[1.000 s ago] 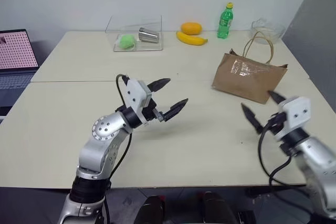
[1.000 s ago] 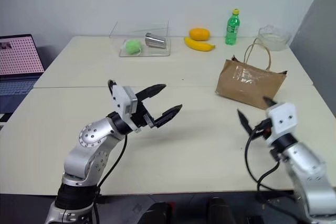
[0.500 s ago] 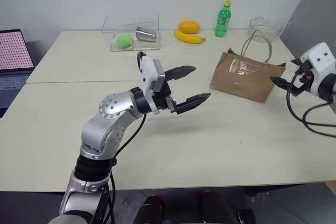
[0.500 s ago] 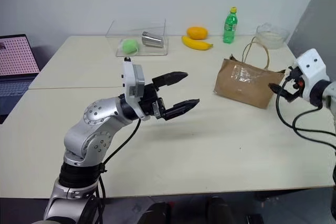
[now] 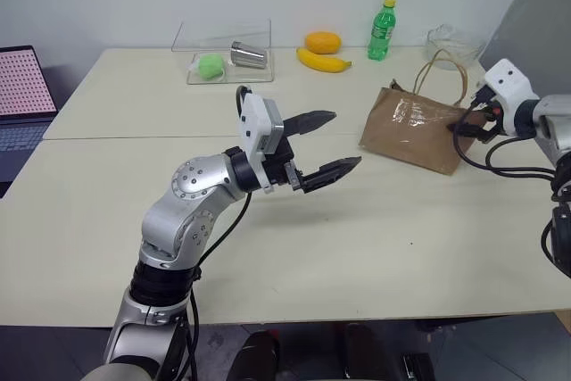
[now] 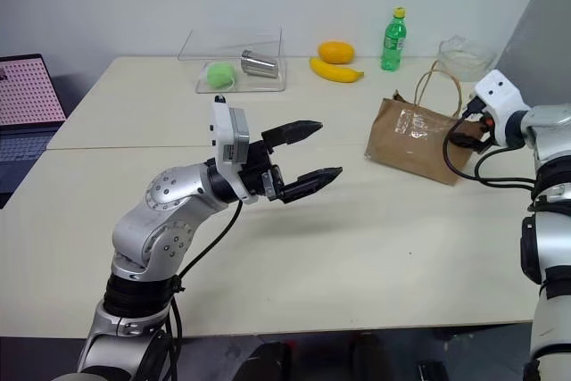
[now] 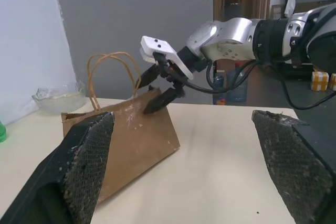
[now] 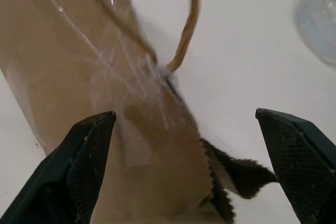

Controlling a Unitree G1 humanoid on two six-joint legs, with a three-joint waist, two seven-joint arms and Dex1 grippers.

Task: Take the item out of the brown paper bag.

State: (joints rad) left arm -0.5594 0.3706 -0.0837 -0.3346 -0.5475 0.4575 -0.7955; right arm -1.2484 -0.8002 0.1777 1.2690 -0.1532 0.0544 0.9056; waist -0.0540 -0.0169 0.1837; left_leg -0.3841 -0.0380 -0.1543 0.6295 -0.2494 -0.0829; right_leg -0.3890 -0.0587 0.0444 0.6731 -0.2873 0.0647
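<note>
Swinging up from low at the counter's near right edge, the right arm has carried the right gripper to the top right corner of the brown paper bag, while the left arm has lifted and turned toward the bag and now hangs above the middle of the counter.

Largest first: the counter is a pale surface with a seam running across it. The left arm reaches over its centre, and the left gripper has its jaws spread wide and empty, aimed at the bag from well apart. The bag sits toward the counter's right edge, its loop handles standing up. The right gripper's jaws also stand wide apart, one finger above the bag's rim and one against its upper side, closed on nothing yet; the right wrist view looks slantwise down at the crinkled paper and one handle.

Along the far edge lie a clear plastic box, a glass bowl, a banana and a green soda bottle.

The item is hidden, presumably inside the bag. Reaching the mouth suggests the next step is to open or steady the bag.
</note>
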